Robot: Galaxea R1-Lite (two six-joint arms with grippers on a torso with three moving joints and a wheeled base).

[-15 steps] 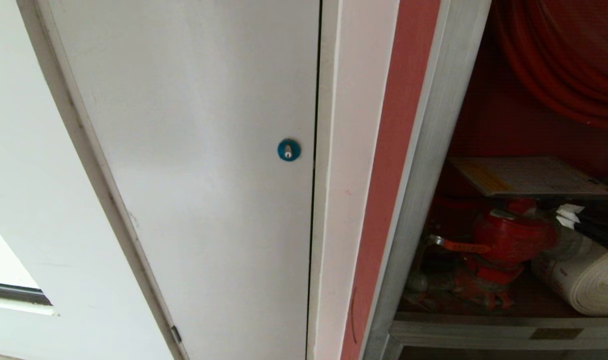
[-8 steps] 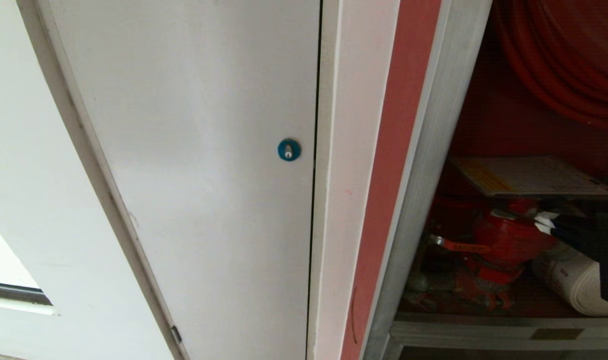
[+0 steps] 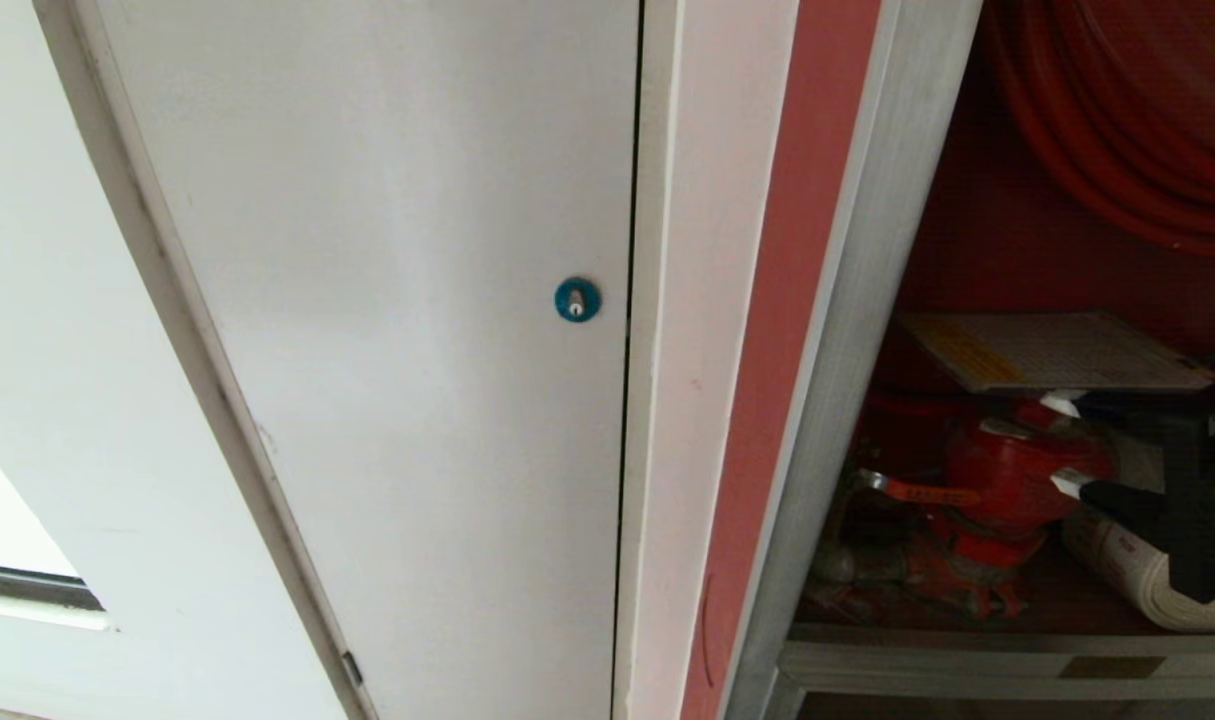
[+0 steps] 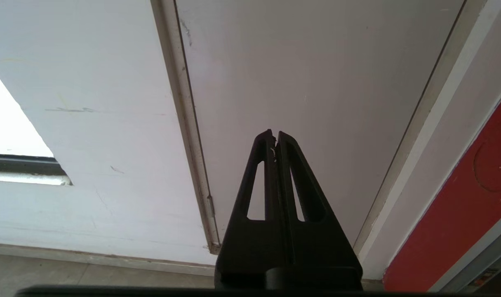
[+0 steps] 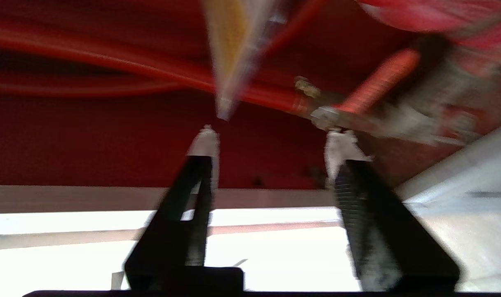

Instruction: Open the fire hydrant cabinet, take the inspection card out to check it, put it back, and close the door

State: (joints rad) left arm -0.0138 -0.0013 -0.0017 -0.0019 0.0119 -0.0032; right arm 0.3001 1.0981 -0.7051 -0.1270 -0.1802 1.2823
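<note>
The fire hydrant cabinet (image 3: 860, 300) stands open at the right, red inside, with a red hose reel (image 3: 1117, 130) above. The inspection card (image 3: 1057, 352) sits nearly flat above the red valve (image 3: 1017, 470). My right gripper (image 3: 1065, 443) reaches in from the right just below the card's near edge, open, nothing between its white-tipped fingers (image 3: 1062, 403). In the right wrist view the gripper (image 5: 274, 145) is open below the card (image 5: 234, 41), seen edge-on. The card's lower corner is just above one fingertip (image 5: 205, 142). My left gripper (image 4: 274, 134) is shut and parked. The cabinet's door is out of view.
A plain white door (image 3: 387, 350) with a round blue lock (image 3: 577, 299) fills the left and faces my left gripper. A white rolled hose (image 3: 1127, 575) lies on the cabinet floor beside the valve, under my right gripper. The valve's red handle (image 5: 378, 86) is close to one finger.
My right gripper has moved further left into the cabinet under the card and has gone from shut to open. The card and the left arm have not moved.
</note>
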